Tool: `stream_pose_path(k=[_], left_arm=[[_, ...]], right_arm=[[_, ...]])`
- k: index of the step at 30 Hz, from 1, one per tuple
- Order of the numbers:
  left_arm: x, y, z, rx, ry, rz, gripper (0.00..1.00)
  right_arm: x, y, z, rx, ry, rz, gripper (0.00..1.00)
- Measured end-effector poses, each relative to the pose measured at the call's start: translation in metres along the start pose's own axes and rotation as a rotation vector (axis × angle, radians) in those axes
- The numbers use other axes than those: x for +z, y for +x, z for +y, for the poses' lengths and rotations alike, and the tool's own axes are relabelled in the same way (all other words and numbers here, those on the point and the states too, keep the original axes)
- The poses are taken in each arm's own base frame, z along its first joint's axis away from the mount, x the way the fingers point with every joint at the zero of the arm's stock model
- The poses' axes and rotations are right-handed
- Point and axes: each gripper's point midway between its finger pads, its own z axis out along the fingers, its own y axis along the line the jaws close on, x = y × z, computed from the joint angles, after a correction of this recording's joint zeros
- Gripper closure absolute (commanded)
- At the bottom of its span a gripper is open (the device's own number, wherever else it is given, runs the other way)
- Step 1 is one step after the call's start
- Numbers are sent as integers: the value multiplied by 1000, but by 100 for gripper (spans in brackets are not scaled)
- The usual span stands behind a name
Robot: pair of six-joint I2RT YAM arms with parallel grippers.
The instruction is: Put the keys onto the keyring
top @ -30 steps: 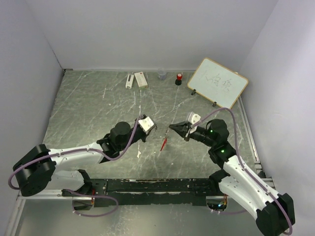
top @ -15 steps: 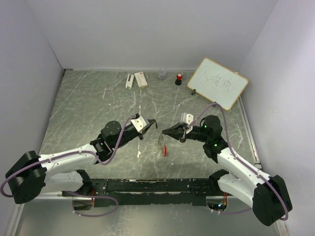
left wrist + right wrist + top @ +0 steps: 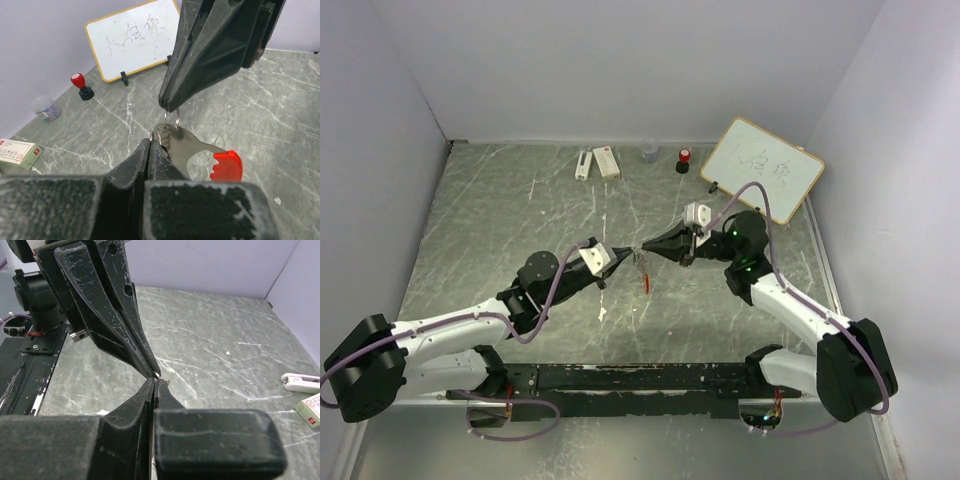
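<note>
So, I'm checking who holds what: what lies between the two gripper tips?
The keyring: the left wrist view shows its silver rings spanning the gap between the left gripper and the right gripper, with its red piece hanging off it.

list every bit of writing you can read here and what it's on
Nothing here can be quoted with confidence.
Whiteboard: a few dark handwritten characters, too loosely drawn to read.
Small box: red print on its top, too small and blurred to read.
Keyring: no marking visible.
Red-topped stamp: no text visible.
</note>
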Motion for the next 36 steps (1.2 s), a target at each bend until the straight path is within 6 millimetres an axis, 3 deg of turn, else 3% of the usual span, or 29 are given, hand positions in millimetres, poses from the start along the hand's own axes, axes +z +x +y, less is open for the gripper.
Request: stream_pose_path(k=[4,10,19,24,29,36], left_arm=[[-2,2,4,1,-16,5,93],[-10,-3,25,-1,-109,2,94],[-18,1,40,-28,-179,16,93],[-20,6,41,-46,-193,30,93],[-20,7,42,-65,-199,32,94],[-21,13,41,-83,-202,49,93]], right_arm=[[-1,-1,-7,-2,-4,-1,100],[-1,9,-13,14,-3,45,100],[-7,60,-13,216,70,150,100],[-9,80,-24,352,176,193,89],[-14,97,-35,481,283,240,69],[-37,108,-44,567,514,265,55]])
